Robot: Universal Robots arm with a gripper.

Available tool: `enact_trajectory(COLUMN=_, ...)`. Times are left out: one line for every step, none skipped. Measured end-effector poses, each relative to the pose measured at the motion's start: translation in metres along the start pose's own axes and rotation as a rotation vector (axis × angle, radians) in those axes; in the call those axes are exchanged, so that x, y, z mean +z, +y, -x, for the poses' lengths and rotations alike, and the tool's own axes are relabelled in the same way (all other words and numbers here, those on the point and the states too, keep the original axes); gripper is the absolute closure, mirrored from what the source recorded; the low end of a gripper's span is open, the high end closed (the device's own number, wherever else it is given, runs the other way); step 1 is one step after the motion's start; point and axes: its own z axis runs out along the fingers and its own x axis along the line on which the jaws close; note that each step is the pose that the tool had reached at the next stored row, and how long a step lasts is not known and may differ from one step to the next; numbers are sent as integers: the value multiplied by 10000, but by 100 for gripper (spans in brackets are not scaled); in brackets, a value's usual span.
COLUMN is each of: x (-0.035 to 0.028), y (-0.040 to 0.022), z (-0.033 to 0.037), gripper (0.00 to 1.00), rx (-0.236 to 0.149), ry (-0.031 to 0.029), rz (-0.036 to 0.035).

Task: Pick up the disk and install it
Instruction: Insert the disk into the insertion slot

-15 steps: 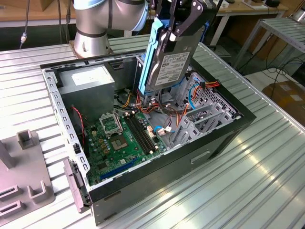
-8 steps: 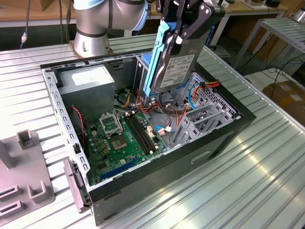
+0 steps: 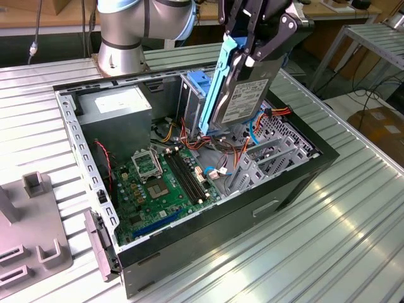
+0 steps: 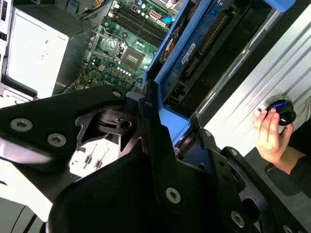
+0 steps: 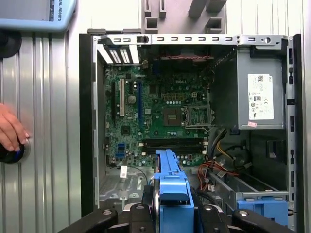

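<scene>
Ribbed silver metal table (image 3: 328,240), slats running lengthwise. Directly on it:
- open black computer case (image 3: 208,243), lying on its side with the open side up, mid-table
- grey moulded fixture (image 3: 44,230) near the case, at the exterior view's left
- robot arm base (image 3: 120,57) just behind the case
- small round black puck (image 4: 286,115) with a blue ring, beside the case

Disk (image 3: 243,95): silver-grey HDD w/ white label, blue bracket round edges; on edge, tilted, clamped in tool (image 3: 257,50) above open case (image 3: 208,237).
</scene>
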Motion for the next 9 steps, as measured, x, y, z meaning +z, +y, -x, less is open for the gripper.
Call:
enact_trajectory(x=2, y=-10, z=-18, gripper=63, rx=0, ry=4, rz=0)
enact_trajectory(x=3, y=-18, z=-30, gripper=63, rx=0, ry=7, rz=0)
enact_trajectory(x=5, y=-33, z=-50, gripper=63, rx=0, ry=16, rz=-1)
enact_trajectory(x=7, y=-47, z=-65, gripper=63, rx=1, ry=24, rz=-1)
enact_trajectory(x=9, y=-56, z=-75, gripper=63, rx=1, ry=28, rz=-1)
enact_trajectory(x=12, y=-73, z=-91, gripper=63, rx=0, ry=33, rz=-1)
enact_trajectory(x=15, y=-85, z=-103, gripper=63, rx=1, ry=37, rz=-1)
enact_trajectory(x=17, y=-97, z=-114, gripper=63, rx=1, ry=40, rz=-1)
enact_trajectory(x=22, y=-121, z=-132, gripper=63, rx=1, ry=40, rz=-2)
